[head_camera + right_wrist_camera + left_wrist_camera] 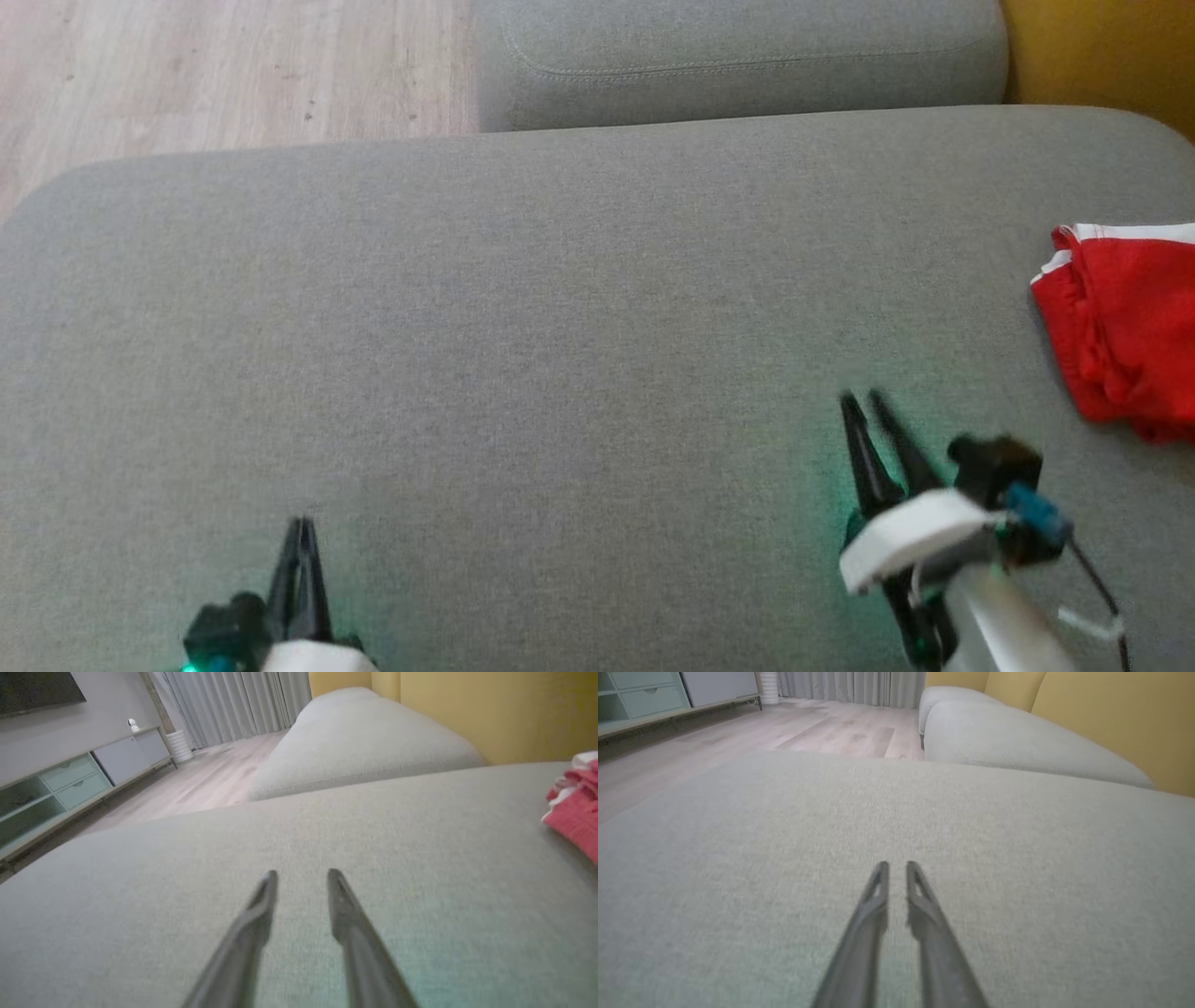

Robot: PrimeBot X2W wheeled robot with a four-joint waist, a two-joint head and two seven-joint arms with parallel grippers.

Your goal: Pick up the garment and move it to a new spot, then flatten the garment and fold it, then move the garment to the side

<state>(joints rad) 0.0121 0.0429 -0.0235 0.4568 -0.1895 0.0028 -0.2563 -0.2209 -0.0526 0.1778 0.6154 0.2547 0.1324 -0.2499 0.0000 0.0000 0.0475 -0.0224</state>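
Observation:
The garment (1130,327) is a folded red cloth with white trim, lying at the far right edge of the grey sofa seat (560,308). In the right wrist view the garment (574,812) lies off to the right. My right gripper (864,397) hovers low over the seat, left of the garment and apart from it, jaws partly open and empty (301,873). My left gripper (303,523) is at the lower left over bare cushion. Its fingers are drawn almost together with a thin slit between them (896,863), and they hold nothing.
A second grey cushion (738,56) lies beyond the seat's far edge. Yellow backrest (1102,56) rises at the far right. Pale wood floor (224,65) lies past the seat's far left edge. A low cabinet (70,784) stands across the room.

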